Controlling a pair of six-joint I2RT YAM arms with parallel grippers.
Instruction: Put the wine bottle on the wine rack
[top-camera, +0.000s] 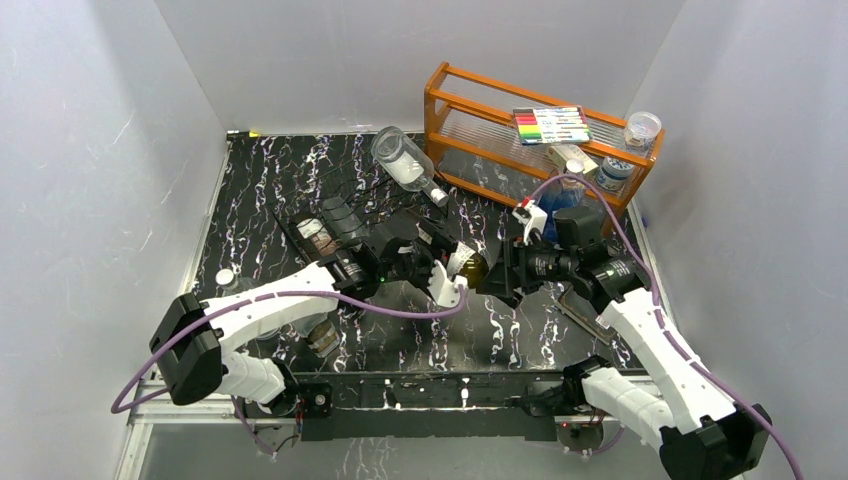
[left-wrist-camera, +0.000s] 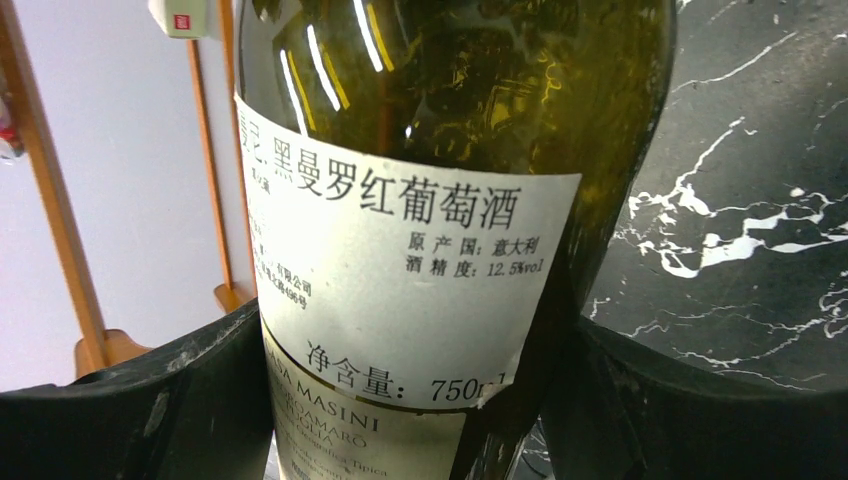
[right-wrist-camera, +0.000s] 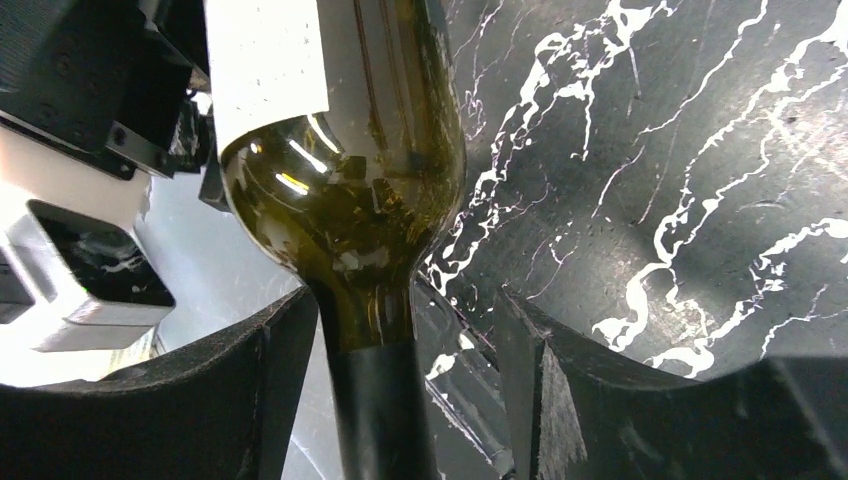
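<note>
Left gripper (left-wrist-camera: 415, 395): jaws clamped on the labelled body of the wine bottle (top-camera: 470, 266). Right gripper (right-wrist-camera: 405, 335): jaws spread around the neck, gap on one side, not pinching. Bottle lies roughly level over the dark marbled surface (top-camera: 300, 170), centre frame. Wine rack (top-camera: 297, 235) is faint, left of centre. Bottle not yet cradled; carry and placement remain.

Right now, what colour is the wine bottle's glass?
The wine bottle is dark olive green; right wrist view.
</note>
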